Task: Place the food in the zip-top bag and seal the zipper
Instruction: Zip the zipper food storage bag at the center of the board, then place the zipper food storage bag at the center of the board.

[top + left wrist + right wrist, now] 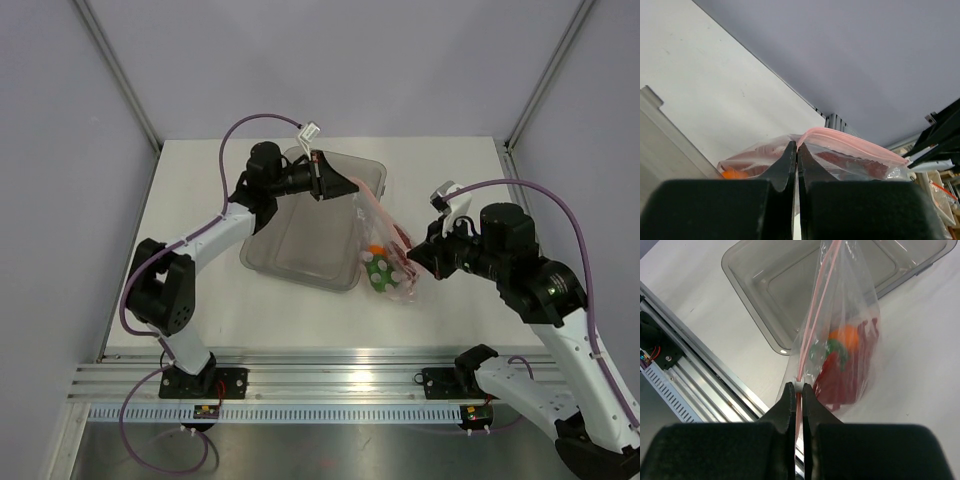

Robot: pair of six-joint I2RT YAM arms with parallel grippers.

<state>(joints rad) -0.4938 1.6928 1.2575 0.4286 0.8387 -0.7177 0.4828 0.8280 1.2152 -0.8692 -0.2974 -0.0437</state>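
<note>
Clear zip-top bag (855,290) stretched beside tray (290,250); lobster (840,380), orange (847,337), pepper (832,346) sagging inside; left gripper (797,147) and right gripper (797,389) each pinched tight on opposite zipper (815,315) ends, likely tensioning it for sealing.

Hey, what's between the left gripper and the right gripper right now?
The zipper of the zip-top bag, pinched by both, stretches from the left gripper to the right gripper, the food hanging below. The top view shows it.
</note>
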